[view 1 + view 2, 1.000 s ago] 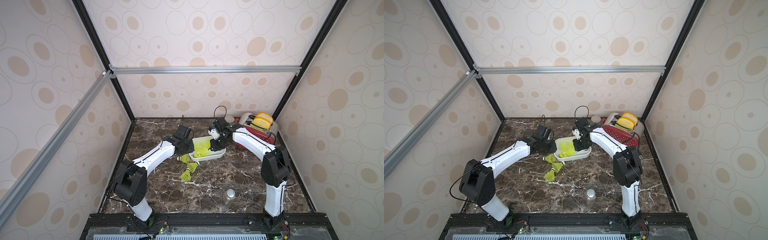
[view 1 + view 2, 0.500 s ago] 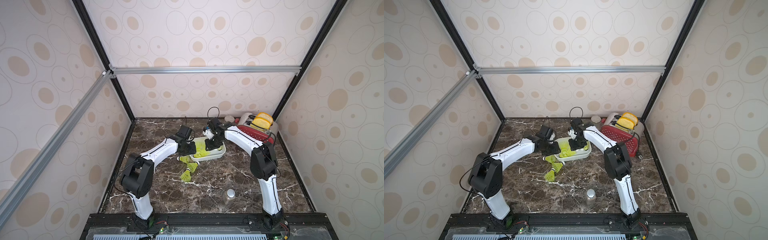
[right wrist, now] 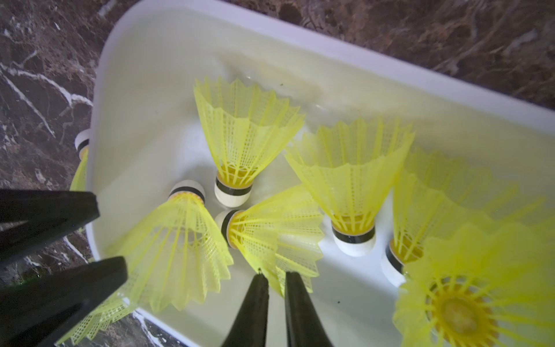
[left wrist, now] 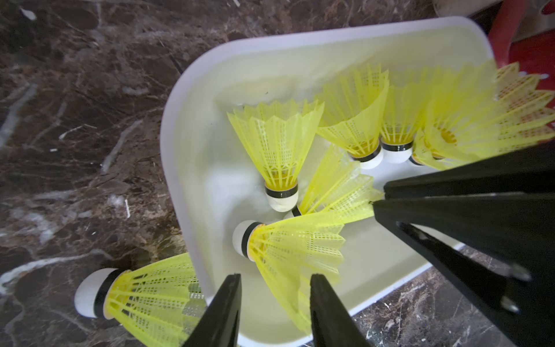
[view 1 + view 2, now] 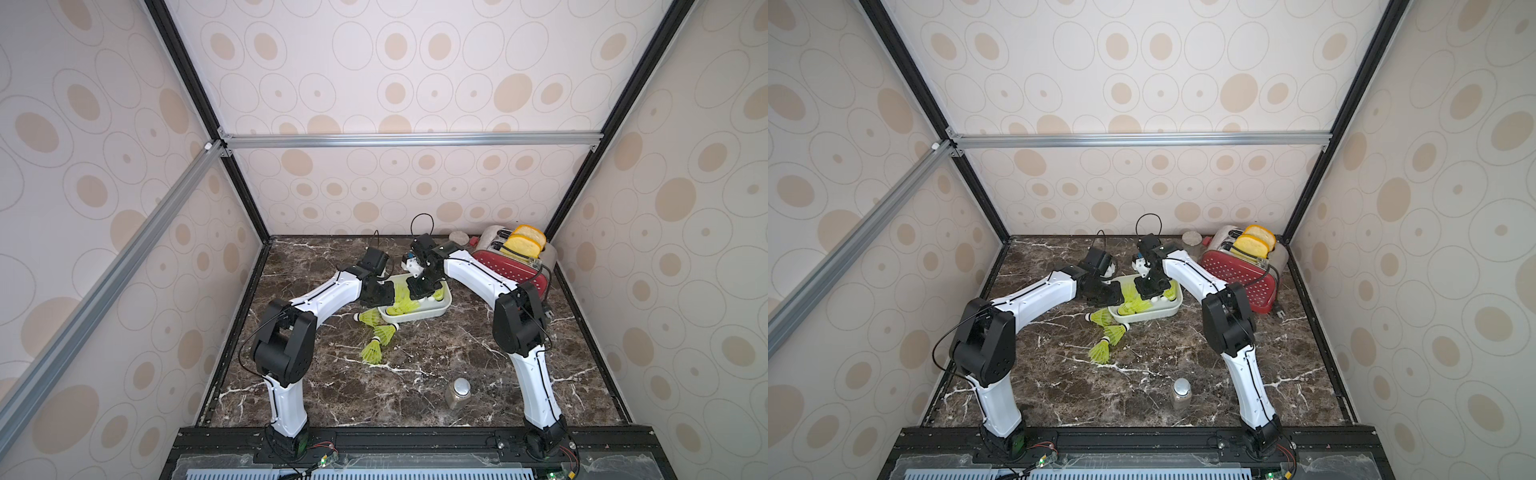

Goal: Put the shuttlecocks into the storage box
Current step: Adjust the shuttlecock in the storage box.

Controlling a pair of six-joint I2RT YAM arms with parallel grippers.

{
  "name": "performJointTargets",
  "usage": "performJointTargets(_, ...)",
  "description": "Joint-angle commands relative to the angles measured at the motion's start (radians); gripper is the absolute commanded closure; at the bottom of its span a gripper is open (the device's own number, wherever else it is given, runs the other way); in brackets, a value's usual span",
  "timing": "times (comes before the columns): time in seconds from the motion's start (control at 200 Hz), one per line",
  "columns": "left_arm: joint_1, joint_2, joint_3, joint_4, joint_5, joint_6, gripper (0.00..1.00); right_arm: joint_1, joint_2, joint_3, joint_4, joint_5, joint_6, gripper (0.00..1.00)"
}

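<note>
Shuttlecocks (image 3: 350, 180) are sitting mostly inside the storage box (image 5: 415, 316), which is resting near the middle of the marble table (image 5: 415, 374), just beside the red toaster (image 5: 511, 272). Several are standing on their white tips and others are lying on their sides. Three more are lying on the table by the box's left front corner, the nearest one (image 4: 144, 296) resting right against its wall. The right gripper (image 3: 275, 275) is reaching down into the box with its jaws nearly together, pinching the skirt edge of a lying shuttlecock (image 3: 270, 237). The left gripper (image 4: 276, 279) is hovering over the box's corner with its jaws standing apart, the skirt of another shuttlecock (image 4: 294, 249) poking between them without being squeezed. A lidded jar (image 5: 457, 390) is standing well apart, toward the front edge.
</note>
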Motion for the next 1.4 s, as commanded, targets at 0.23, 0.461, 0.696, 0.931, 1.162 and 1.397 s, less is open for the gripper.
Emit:
performJointTargets(0.23,-0.007,0.036,0.052,-0.093,-0.097,0.075,0.63,0.005,0.042,0.084,-0.025,-0.051,-0.012,0.86)
performJointTargets(0.461,-0.007,0.040,0.078,-0.108,-0.166,0.104,0.72,0.005,0.029,0.093,-0.042,-0.031,-0.020,0.82)
performJointTargets(0.696,-0.007,0.067,0.133,-0.143,-0.207,0.138,0.73,0.006,-0.044,0.010,-0.006,-0.013,-0.017,0.78)
performJointTargets(0.931,-0.007,0.096,0.161,-0.186,-0.225,0.161,0.73,0.006,-0.101,-0.061,0.024,-0.008,-0.008,0.77)
performJointTargets(1.162,0.000,0.082,0.153,-0.189,-0.270,0.172,0.76,0.005,-0.111,-0.073,0.023,-0.013,-0.017,0.75)
performJointTargets(1.397,0.006,0.050,0.148,-0.161,-0.293,0.157,0.72,0.006,-0.132,-0.104,0.019,-0.002,-0.024,0.72)
